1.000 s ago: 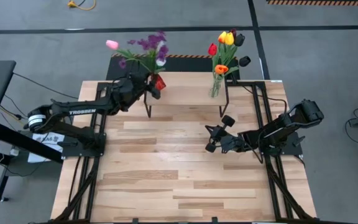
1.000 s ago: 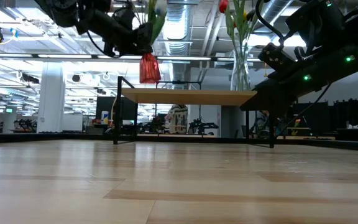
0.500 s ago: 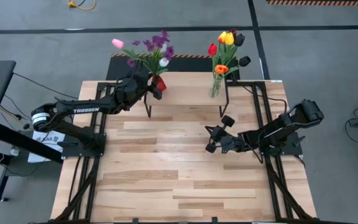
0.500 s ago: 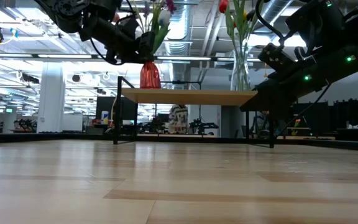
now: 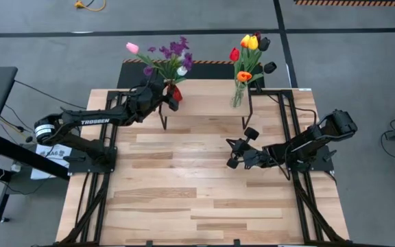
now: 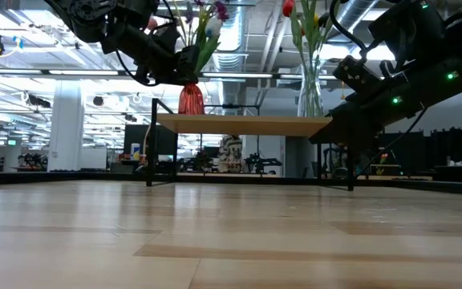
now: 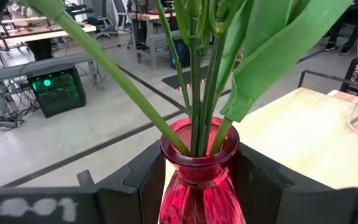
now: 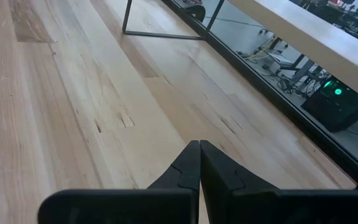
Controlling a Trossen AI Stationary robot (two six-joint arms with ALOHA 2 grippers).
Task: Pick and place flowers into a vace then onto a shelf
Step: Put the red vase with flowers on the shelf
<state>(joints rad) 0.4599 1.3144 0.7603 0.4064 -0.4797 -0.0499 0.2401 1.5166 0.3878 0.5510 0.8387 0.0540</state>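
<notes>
the task is looking close to finished. a clear glass vase [image 5: 237, 96] full of tulips [image 5: 249, 49] in red, yellow, orange and dark maroon is already standing on the right end of the shelf [image 5: 208, 96]. the left gripper [image 5: 167, 96] is clamping the neck of a red glass vase [image 6: 189, 99] between its fingers, with the vase's base sitting at the left end of the shelf top, touching it or all but touching it in the low view. judging from that, what is left is letting go of the red vase and drawing the left arm clear; no loose flowers are lying anywhere on the tabletop [image 5: 184, 185].

the red vase is translucent, glossy, ribbed lower down and narrowing to a rolled lip, as the left wrist view is showing. its bunch [image 5: 166, 55] is carrying purple sprigs, a pink tulip and a white one on long smooth green stems, with one broad green leaf folding over the lip. the stems look like stiff plastic, so they are probably holding their spread without help.

the shelf is a low riser with a pale wood top and thin black metal legs; the tabletop under it is made of mixed light and darker planks with visible grain.

the right gripper [image 5: 233, 152] is waiting low over the right middle of the tabletop, its fingers pressed together on nothing.
</notes>
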